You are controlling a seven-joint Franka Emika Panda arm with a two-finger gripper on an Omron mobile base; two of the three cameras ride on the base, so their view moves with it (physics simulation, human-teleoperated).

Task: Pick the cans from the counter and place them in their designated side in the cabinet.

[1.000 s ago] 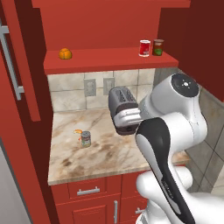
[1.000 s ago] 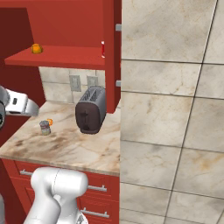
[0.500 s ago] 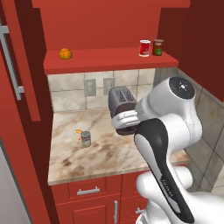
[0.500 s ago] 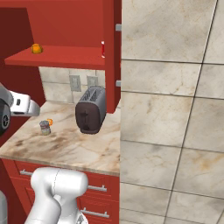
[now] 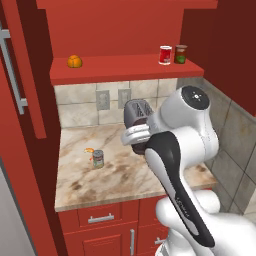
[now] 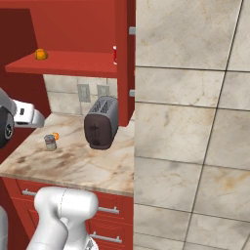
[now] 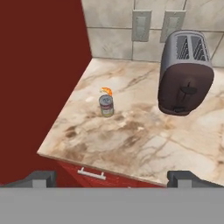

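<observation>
1. The gripper [image 7: 112, 178] is released: in the hand view its two dark fingertips [image 7: 38, 178] stand far apart at the bottom edge, with nothing between them.
2. It hangs above the counter [image 7: 144, 144], looking down on the marbled slab.
3. The silver-grey can [image 7: 106, 105] stands upright on the counter, at about 12 o'clock from the gripper and apart from it. In the left base view this can [image 5: 98, 158] sits on the left half of the slab.
4. A small orange object [image 7: 106, 91] lies just beside the can at its 12 o'clock; whether they touch I cannot tell.
5. A dark toaster [image 7: 185, 72] stands at about 2 o'clock from the can, well apart, near the tiled back wall. Two wall outlets [image 7: 141, 25] sit on the wall above it.
6. The red can [image 5: 165, 55] is on the right end of the cabinet shelf [image 5: 120, 66], in the left base view at about 1 o'clock from the silver-grey can.
7. Just beside the red can at its 3 o'clock stands a dark can with a green-and-red label [image 5: 181, 54].
8. A round orange fruit [image 5: 74, 61] rests at the left end of the shelf, well apart from both cans.
9. The cabinet door [image 5: 22, 75] stands open at the left, its silver bar handle [image 5: 14, 70] facing out.
10. The arm's white gripper and wrist cover part of the toaster in the left base view.
11. Red drawers [image 5: 100, 218] with silver handles run below the counter edge.
</observation>
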